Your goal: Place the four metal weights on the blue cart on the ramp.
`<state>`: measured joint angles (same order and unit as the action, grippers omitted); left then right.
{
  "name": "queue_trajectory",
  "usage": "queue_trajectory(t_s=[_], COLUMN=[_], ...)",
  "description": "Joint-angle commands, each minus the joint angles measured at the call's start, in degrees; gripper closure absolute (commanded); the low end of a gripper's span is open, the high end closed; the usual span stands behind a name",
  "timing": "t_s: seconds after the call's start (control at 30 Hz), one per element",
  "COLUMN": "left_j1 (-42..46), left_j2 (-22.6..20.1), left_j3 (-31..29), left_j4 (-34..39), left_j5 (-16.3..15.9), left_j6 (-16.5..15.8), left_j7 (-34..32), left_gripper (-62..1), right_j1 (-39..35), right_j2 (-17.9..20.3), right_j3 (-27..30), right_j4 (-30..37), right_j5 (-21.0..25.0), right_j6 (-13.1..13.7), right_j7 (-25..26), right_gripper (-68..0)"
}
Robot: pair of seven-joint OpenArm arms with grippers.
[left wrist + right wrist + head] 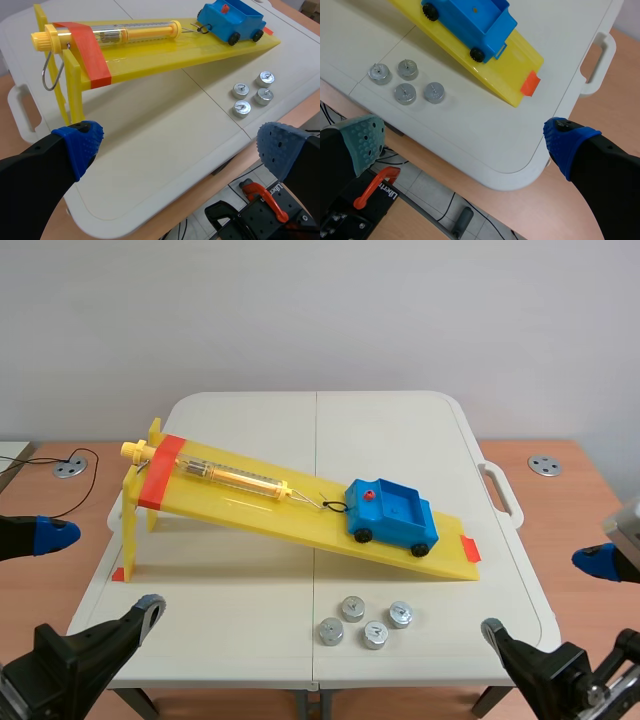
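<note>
A blue cart stands low on the yellow ramp, hooked to a spring scale; its bed looks empty. Several metal weights sit in a cluster on the white table in front of the ramp's low end. My left gripper hovers open at the table's front left corner, well short of the weights and the cart. My right gripper is open at the front right corner, with the weights ahead of its left finger and the cart beyond them.
The ramp's raised end rests on a yellow stand at the left. The white folding table has a handle on its right side and sits on a wooden desk. A cable and round metal discs lie on the desk.
</note>
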<state>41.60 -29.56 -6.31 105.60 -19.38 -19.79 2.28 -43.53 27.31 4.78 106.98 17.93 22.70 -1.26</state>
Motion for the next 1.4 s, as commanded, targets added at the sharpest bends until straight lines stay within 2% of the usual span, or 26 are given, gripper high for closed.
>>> queue_trajectory(t_s=[0.0,0.27,1.13,1.33,1.37], left_j1=[1.4,1.4,1.1,1.0,1.0], left_j2=[-1.0,-1.0,-1.0,-1.0,-1.0], left_j3=[-0.8,-0.8,-0.8,-0.8,-0.8], left_j4=[4.2,4.2,4.2,4.2,4.2], left_j5=[-3.5,-3.5,-3.6,-3.6,-3.6], left_j6=[-1.2,-1.2,-1.9,-1.9,-1.9], left_j7=[-7.9,-4.1,-2.0,-2.0,-2.0], left_gripper=[-62.3,-62.3,-62.3,-62.3,-59.9], right_j1=[0.4,0.4,0.4,0.6,0.7], right_j2=[1.6,1.6,1.6,1.6,1.6], right_j3=[2.2,2.2,2.2,2.2,2.2], right_j4=[1.8,1.8,1.8,1.8,1.8], right_j5=[1.5,1.5,1.5,0.0,0.0], right_j6=[-2.1,-2.1,-2.1,-1.9,-1.9], right_j7=[9.6,9.6,9.6,9.6,9.4], right_gripper=[-66.1,-66.1,-66.1,-66.1,-66.1])
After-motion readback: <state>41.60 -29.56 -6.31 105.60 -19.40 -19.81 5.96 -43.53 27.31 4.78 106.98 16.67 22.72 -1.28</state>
